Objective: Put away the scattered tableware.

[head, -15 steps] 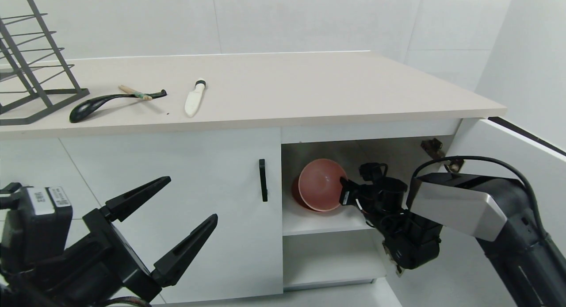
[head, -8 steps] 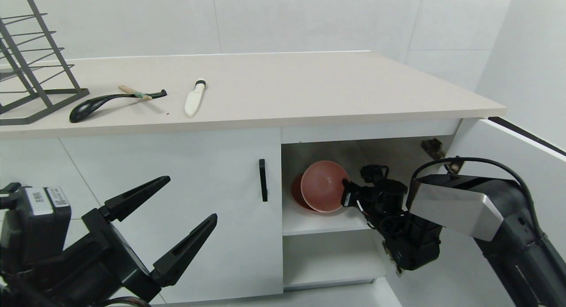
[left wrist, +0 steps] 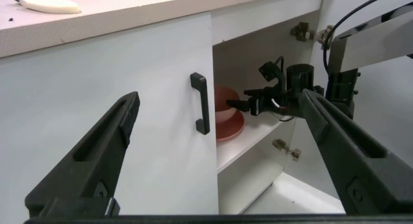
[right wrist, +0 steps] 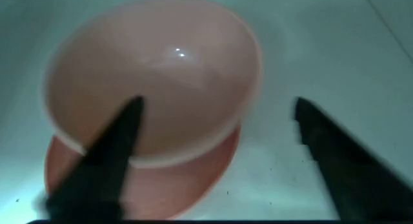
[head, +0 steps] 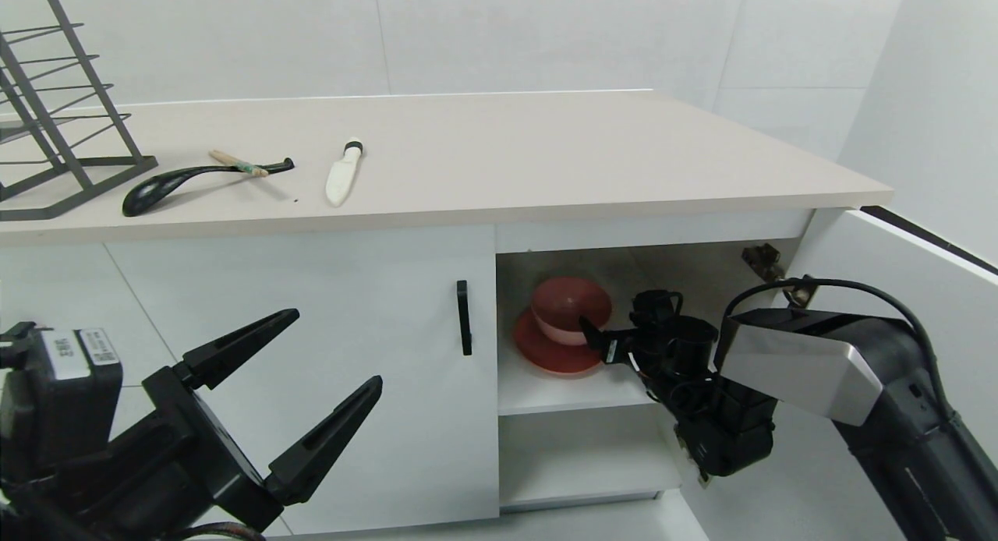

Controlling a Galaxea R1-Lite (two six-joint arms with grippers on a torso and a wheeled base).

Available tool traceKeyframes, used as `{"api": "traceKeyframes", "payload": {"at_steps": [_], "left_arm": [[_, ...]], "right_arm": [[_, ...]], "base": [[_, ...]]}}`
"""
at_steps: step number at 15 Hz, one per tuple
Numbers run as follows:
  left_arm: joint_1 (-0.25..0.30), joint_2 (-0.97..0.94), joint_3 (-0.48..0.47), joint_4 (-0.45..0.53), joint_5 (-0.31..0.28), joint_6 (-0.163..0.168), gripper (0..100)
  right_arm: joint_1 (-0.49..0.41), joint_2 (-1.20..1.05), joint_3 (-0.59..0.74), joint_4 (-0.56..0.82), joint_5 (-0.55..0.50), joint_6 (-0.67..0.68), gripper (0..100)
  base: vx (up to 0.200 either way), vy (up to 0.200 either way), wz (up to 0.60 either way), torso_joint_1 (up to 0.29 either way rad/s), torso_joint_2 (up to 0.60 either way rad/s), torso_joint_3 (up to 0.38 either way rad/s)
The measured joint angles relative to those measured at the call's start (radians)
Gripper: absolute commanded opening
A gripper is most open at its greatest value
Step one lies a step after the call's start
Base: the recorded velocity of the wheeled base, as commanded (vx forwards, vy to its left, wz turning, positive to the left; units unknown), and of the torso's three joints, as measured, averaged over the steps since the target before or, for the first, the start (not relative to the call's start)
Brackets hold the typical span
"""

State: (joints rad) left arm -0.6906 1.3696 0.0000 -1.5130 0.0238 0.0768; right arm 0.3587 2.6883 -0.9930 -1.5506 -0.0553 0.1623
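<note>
Sitting upright on a red plate [head: 546, 355], the pink bowl [head: 571, 305] rests on the upper shelf [head: 581, 393] of the open cabinet. Just right of it, the right gripper [head: 594, 340] has its fingers spread, gripping nothing. On the counter [head: 546, 151], far left, lie a black ladle [head: 168, 184], chopsticks [head: 238, 164] and a white knife [head: 343, 176]. Near left, the left gripper [head: 337, 348] is spread wide and empty; the label [head: 82, 350] on its wrist is too small to read.

right arm [head: 904, 354] black — silver panel [head: 803, 365] | cable [head: 858, 282] black, looped | left gripper [head: 338, 348] black, tapered fingers [head: 242, 342]
</note>
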Motion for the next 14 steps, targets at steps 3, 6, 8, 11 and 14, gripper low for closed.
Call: {"api": "traceKeyframes", "payload": {"at_steps": [3,6,8,11,14], "left_arm": [[0.0,-0.003,0.0,-0.001,-0.001,0.0,100],[0.0,-0.004,0.0,-0.002,-0.001,0.0,100],[0.0,-0.004,0.0,-0.004,-0.001,0.0,100],[0.0,-0.004,0.0,-0.003,-0.001,0.0,100],[0.0,-0.004,0.0,-0.002,-0.001,0.0,100]], "right_arm": [[0.001,-0.022,0.004,-0.018,0.001,-0.002,100],[0.015,-0.071,0.063,-0.02,-0.002,-0.052,100],[0.027,-0.099,0.135,-0.019,-0.003,-0.077,100],[0.051,-0.163,0.261,-0.019,-0.004,-0.086,100],[0.072,-0.254,0.392,-0.019,-0.005,-0.089,100]], "base": [[0.0,0.0,0.0,0.0,0.0,0.0],[0.0,0.0,0.0,0.0,0.0,0.0],[0.0,0.0,0.0,0.0,0.0,0.0],[0.0,0.0,0.0,0.0,0.0,0.0],[0.0,0.0,0.0,0.0,0.0,0.0]]}}
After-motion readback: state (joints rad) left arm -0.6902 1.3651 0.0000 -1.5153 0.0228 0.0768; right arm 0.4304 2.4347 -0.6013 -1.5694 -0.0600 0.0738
